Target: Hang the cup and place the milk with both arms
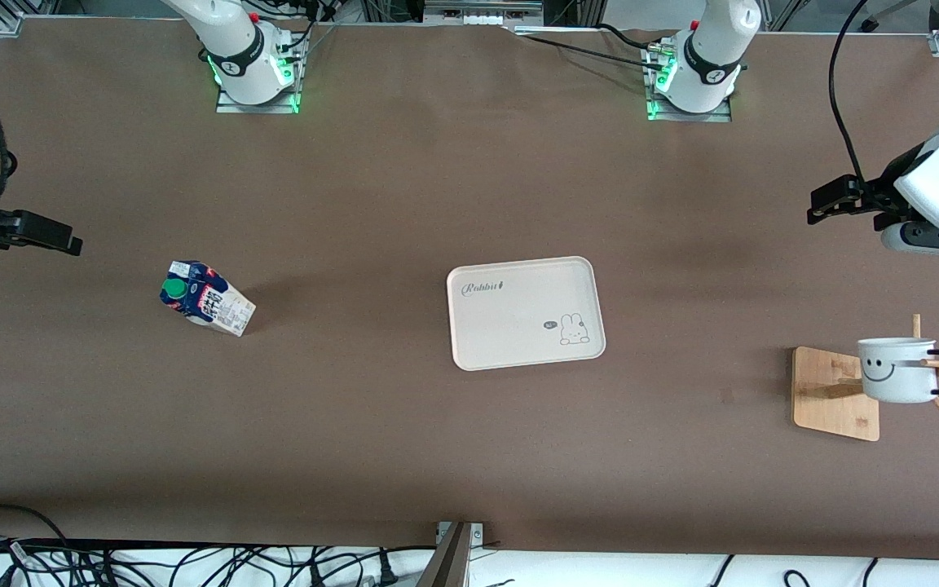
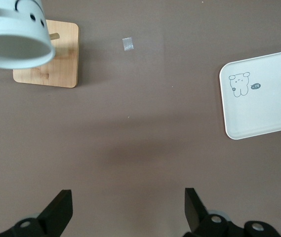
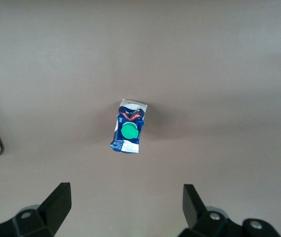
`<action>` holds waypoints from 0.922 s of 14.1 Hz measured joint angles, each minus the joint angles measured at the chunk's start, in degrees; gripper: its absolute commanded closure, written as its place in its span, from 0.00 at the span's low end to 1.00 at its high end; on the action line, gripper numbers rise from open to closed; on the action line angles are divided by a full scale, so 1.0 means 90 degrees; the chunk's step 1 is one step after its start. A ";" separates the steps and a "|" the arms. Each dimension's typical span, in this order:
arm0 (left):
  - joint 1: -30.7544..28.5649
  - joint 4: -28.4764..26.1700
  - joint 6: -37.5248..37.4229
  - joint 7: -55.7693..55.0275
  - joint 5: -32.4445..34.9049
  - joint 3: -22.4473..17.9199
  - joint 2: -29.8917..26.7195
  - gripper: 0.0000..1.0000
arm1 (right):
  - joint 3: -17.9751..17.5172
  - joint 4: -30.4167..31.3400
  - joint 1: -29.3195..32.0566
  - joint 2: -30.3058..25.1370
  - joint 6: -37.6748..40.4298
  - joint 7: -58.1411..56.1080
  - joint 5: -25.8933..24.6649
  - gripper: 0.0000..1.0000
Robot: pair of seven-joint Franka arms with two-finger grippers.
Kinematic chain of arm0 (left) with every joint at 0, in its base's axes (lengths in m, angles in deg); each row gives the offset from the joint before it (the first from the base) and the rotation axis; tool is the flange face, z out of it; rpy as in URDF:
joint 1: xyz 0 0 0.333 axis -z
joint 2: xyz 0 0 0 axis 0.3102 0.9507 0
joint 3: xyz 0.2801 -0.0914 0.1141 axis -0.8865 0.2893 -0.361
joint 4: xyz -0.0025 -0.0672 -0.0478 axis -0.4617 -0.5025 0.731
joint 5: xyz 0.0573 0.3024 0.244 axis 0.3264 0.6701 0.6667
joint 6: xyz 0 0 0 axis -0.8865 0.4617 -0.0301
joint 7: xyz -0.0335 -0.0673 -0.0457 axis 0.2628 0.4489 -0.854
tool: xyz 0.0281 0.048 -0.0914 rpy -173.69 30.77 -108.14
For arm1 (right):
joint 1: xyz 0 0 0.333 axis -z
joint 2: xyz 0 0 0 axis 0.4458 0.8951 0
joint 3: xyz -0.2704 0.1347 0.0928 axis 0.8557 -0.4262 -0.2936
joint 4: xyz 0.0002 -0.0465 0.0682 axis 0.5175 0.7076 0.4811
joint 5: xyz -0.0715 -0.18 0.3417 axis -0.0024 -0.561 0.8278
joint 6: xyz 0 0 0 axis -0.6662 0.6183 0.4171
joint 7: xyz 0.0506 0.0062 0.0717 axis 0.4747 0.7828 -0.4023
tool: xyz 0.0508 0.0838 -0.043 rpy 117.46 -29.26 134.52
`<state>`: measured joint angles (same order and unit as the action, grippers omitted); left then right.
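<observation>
Brown paper covers the table in the front view, where the milk carton point(image 1: 207, 298) stands at middle left of the frame, its green cap point(image 1: 174, 289) up, and the white smiley mug point(image 1: 898, 369) hangs at lower right by its black handle on a peg of the wooden rack point(image 1: 835, 394) — that half of the task looks done. Between them, at centre, lies the cream rabbit tray point(image 1: 525, 312), bare. The right gripper point(image 1: 25, 230) hovers at the left edge, above and beside the carton in the frame, so that arm is plainly the nearer one; the left gripper point(image 1: 843, 200) waits at the right edge. In the left wrist view the left gripper's fingers point(image 2: 61, 210) spread wide and empty at the bottom, mug in the upper left corner, tray at the right edge. In the right wrist view the right gripper's fingers point(image 3: 59, 205) also stand wide and empty — the carton sits at frame centre, straight ahead of the gap, upright.
</observation>
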<state>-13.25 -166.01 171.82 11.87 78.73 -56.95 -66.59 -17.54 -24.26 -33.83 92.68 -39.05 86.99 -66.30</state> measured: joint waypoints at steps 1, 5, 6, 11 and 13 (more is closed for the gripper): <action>0.0000 0.0006 0.0000 -0.0003 0.0000 0.0000 0.0000 0.00 | -0.0286 0.0187 0.0270 -0.0112 -0.0189 0.0000 -0.0042 0.00; -0.0007 0.0023 0.0000 -0.0024 0.0002 -0.0015 0.0000 0.00 | -0.1970 0.1067 0.1154 -0.0754 -0.0732 0.0028 -0.1138 0.00; -0.0034 0.0030 0.0000 -0.0044 0.0003 -0.0046 0.0000 0.00 | -0.2109 0.1173 0.1138 -0.0843 -0.0756 0.0044 -0.1241 0.00; -0.0251 0.0207 0.0010 -0.0051 0.0003 -0.0104 0.0000 0.00 | -0.2200 0.1348 0.1134 -0.0924 -0.0852 0.0039 -0.1280 0.00; -0.0251 0.0240 0.0036 -0.0055 0.0003 -0.0091 0.0019 0.00 | -0.2207 0.1410 0.1122 -0.0930 -0.1013 0.0039 -0.1274 0.00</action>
<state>-15.50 -163.85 172.14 11.38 78.76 -57.76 -66.42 -37.40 -11.57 -23.74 84.31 -48.16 87.35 -77.77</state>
